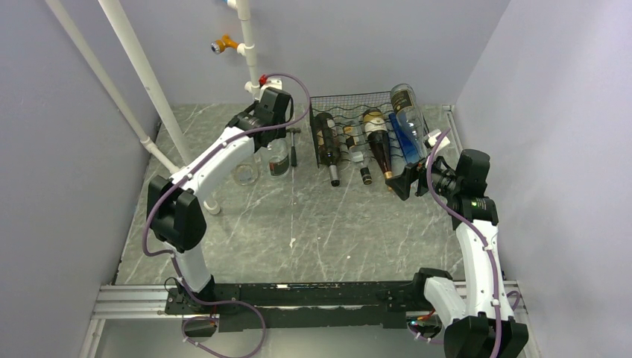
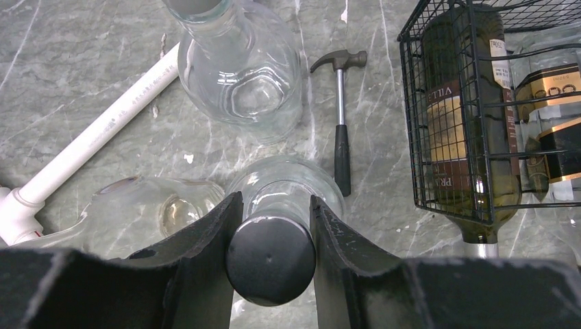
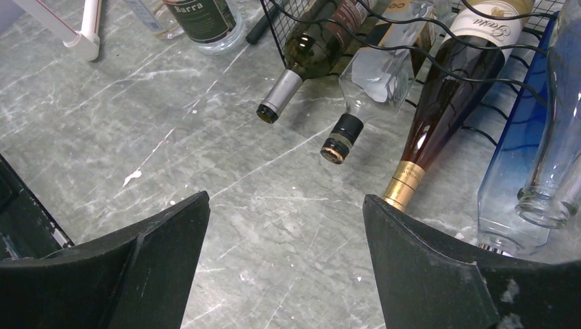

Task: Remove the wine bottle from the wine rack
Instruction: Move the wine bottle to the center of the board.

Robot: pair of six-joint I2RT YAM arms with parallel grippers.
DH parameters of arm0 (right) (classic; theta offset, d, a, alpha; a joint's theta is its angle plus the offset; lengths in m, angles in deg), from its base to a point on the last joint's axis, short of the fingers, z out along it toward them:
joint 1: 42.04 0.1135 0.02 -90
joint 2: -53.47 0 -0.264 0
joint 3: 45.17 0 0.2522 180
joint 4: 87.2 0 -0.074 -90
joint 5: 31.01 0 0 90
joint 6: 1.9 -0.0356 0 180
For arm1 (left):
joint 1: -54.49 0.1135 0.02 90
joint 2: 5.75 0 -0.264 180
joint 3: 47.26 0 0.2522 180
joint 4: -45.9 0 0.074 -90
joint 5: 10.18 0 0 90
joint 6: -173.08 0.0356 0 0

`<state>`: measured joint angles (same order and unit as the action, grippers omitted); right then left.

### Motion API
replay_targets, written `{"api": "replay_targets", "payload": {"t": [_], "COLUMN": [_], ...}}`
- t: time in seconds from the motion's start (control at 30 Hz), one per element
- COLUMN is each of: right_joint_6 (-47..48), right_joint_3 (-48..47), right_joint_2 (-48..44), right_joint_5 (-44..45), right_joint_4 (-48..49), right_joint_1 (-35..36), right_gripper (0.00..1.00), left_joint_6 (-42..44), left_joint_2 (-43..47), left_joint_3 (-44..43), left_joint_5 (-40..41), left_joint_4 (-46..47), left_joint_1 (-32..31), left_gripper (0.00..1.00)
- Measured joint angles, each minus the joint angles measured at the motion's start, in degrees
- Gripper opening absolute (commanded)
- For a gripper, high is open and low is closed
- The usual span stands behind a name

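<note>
Black wire rack (image 1: 350, 101) stands at the far right of the tabletop (image 1: 313, 224), its bottles lying with necks toward the arms; the amber bottle (image 3: 449, 89), which looks the likeliest target, lies in the rack with its gold-foiled neck poking out just ahead of the right hand (image 3: 286, 205); that hand's fingers stand wide apart and hold nothing; the left hand (image 2: 274, 202) is clamped on the black cap (image 2: 270, 257) of a glass jar (image 2: 288, 185), to the rack's left.

The main risk is crowding: the blue bottle (image 3: 510, 164) lies just beside the amber neck, and a clear bottle (image 3: 558, 137) overhangs on that side; wide fingers coming in could knock either, or close on two necks at once. The foil neck tapers and looks slick, so a grip there may slide off under a pull. The rack seems light; a snagged bottle could drag it forward, and the clear bottle perched on top could roll off. Once free, the heavy body may swing down and strike the tabletop.
</note>
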<state>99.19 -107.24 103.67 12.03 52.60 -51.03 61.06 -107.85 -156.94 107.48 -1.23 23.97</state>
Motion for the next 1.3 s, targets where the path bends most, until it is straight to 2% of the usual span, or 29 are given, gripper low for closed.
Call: {"api": "replay_targets", "payload": {"t": [0.83,1.03,1.2,1.3], "right_joint_6": [0.04,0.13,0.28,0.28], "right_joint_3": [0.09,0.09,0.09,0.09], "right_joint_2": [0.42,0.44,0.44,0.44], "right_joint_5": [0.07,0.09,0.22,0.24], "right_joint_4": [0.0,0.0,0.0,0.0], "right_joint_1": [0.0,0.0,0.0,0.0], "right_gripper": [0.86,0.86,0.86,0.86], "left_joint_6": [2.03,2.49,2.45,2.43], "left_joint_2": [-0.76,-0.76,-0.76,-0.74], "left_joint_3": [-0.2,0.04,0.31,0.63], "left_joint_5": [-0.57,-0.48,-0.35,-0.07], "left_joint_4": [2.8,3.21,3.52,4.04], "left_joint_1": [1.09,1.09,1.09,1.09], "left_gripper": [0.0,0.16,0.39,0.46]}}
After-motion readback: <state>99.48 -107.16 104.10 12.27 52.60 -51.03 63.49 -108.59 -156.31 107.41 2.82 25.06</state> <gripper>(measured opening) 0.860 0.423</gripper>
